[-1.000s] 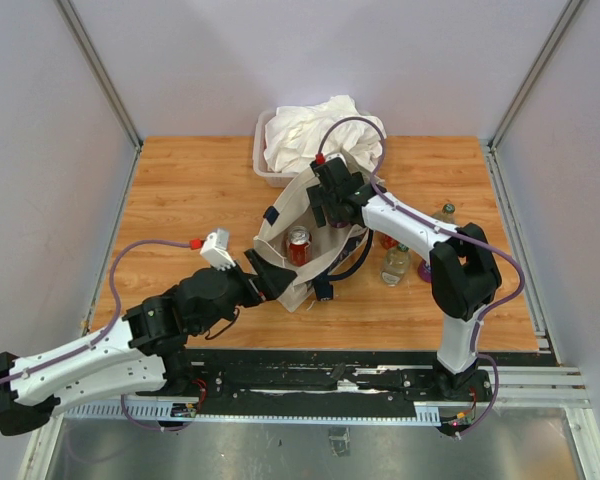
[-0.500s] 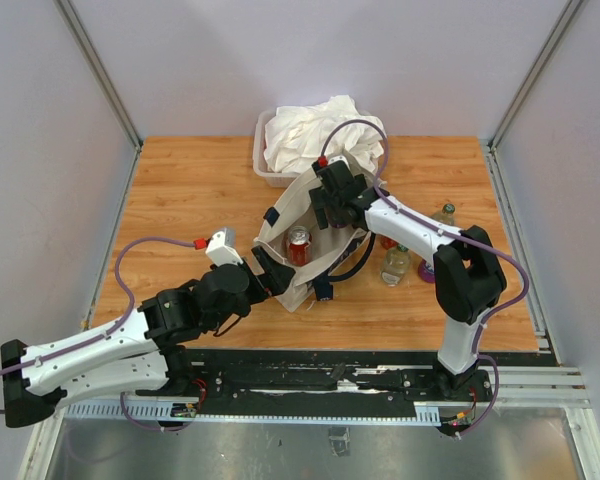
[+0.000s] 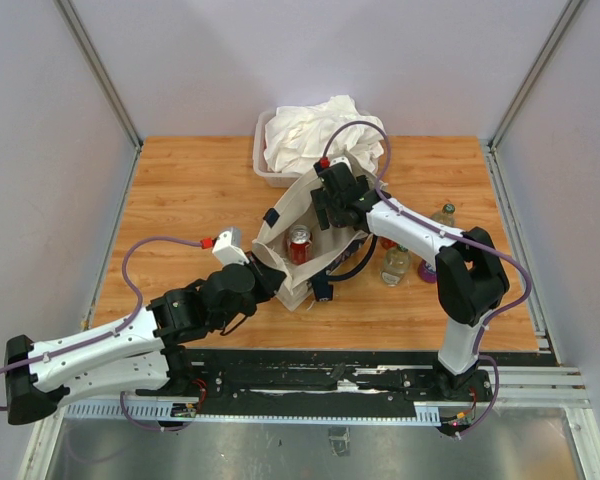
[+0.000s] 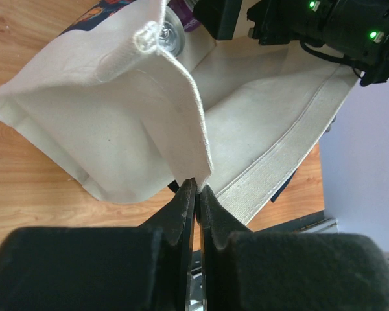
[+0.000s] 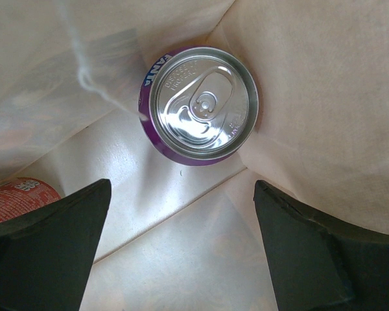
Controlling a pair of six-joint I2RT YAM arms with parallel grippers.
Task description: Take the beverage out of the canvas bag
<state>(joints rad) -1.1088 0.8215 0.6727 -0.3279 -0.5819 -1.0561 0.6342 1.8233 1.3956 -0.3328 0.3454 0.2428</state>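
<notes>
While the left gripper [image 4: 196, 194] was clamped shut on a fold of the rim of the canvas bag [image 4: 110, 123], on the side of the bag facing the near-left corner of the desk [image 3: 180, 190], no drink had yet come out, so the task looked to be in its early part. The opening step seemed done: the pinched rim held the mouth of the bag wide. The bag itself stood about the middle of the desk, just in front of the clear tub [image 3: 263, 165] of white cloth at the far edge. Inside it a red can [image 3: 299, 244] stood upright on the cream floor toward the left wall. A purple can [image 5: 200, 107] stood upright close against the canvas, its silver top and pull tab facing up. The right gripper [image 5: 181, 194] hung down in the mouth of the bag with its jaws spread wide and nothing between them. In the wrist view the purple can lay just ahead of the fingertips, untouched, and seemed the likelier target. What was left, by this reading, was nearly the whole of the job: lowering the open jaws around a can, closing on it, lifting it clear of the rim and setting it down. Further right, a few bottles [image 3: 396, 264] stood on the desk beside the bag, toward the right edge, outside it.
</notes>
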